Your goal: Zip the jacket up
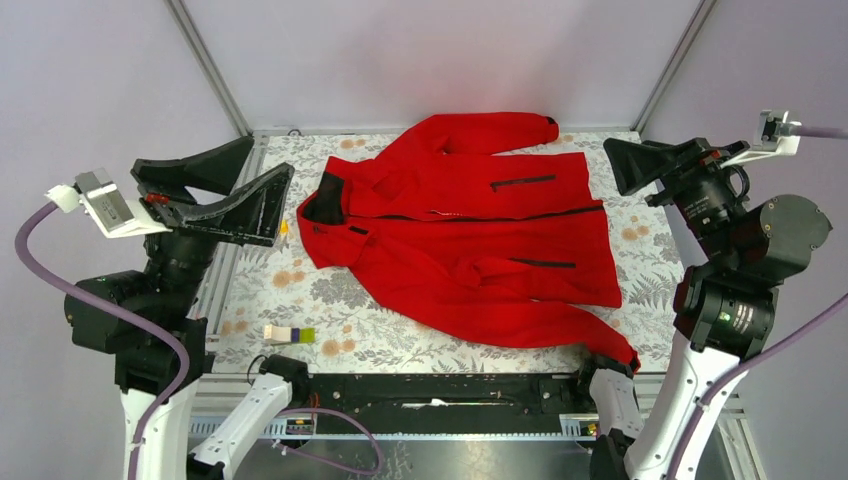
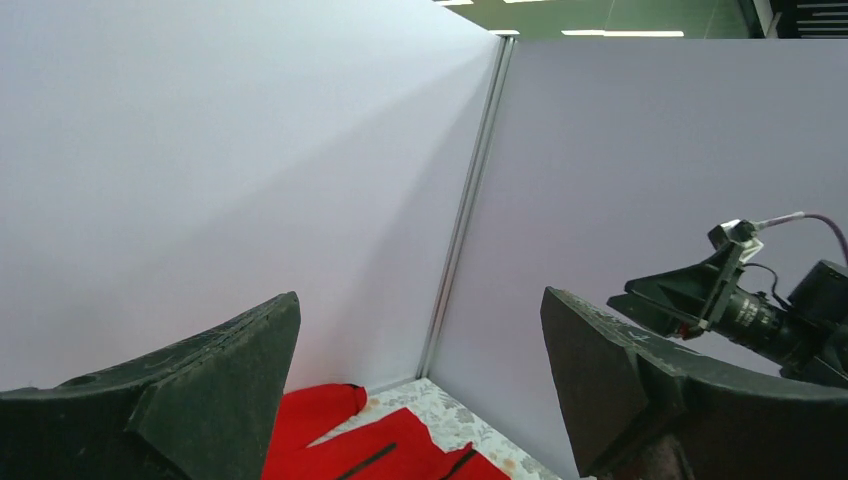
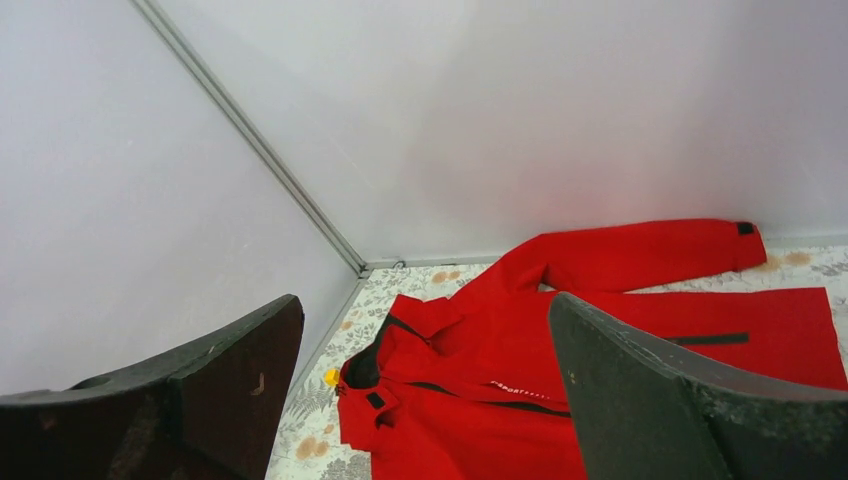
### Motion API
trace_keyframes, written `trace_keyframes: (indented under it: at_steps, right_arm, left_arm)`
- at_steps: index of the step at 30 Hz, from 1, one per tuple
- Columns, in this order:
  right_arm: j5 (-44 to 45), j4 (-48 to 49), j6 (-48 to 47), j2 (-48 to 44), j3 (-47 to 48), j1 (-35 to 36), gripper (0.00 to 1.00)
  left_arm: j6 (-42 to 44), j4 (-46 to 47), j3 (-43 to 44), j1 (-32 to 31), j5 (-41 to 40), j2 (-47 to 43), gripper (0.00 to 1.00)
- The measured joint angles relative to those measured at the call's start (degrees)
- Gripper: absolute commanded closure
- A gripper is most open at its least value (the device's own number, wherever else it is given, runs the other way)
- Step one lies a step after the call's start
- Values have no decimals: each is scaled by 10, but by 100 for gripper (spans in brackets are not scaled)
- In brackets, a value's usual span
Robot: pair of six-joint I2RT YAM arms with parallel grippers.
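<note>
1. The left gripper, black with two broad wedge-shaped fingers, hangs in the air over the left edge of the table, its jaws spread wide with nothing between them; its wrist view shows mostly pale wall.
2. A small white, yellow and purple block lies on the floral-patterned table cover near the front edge.
3. A tiny yellow object sits just beside the collar.
4. The large bright red jacket lies flat mid-table, black-lined collar to the left and hem to the right. One sleeve runs along the far edge, the other along the near edge.
5. The right gripper hovers above the table's right edge, clear of the jacket, jaws wide apart and empty in its wrist view.
</note>
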Motion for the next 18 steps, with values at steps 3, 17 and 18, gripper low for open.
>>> trace_keyframes:
  at_steps: [3,17,18]
  right_arm:
    - [2,-5,-1,-14,7,0,1]
    - [119,-57,-87,-186,-62,113,0]
    - [136,-66,-100,-199,-73,135,0]
  left_arm:
    - [12,-5,3,0,-7,-5,1]
    - [115,-89,-2,-117,-107,-30,1]
    - [120,-91,-3,-120,-115,-34,1]
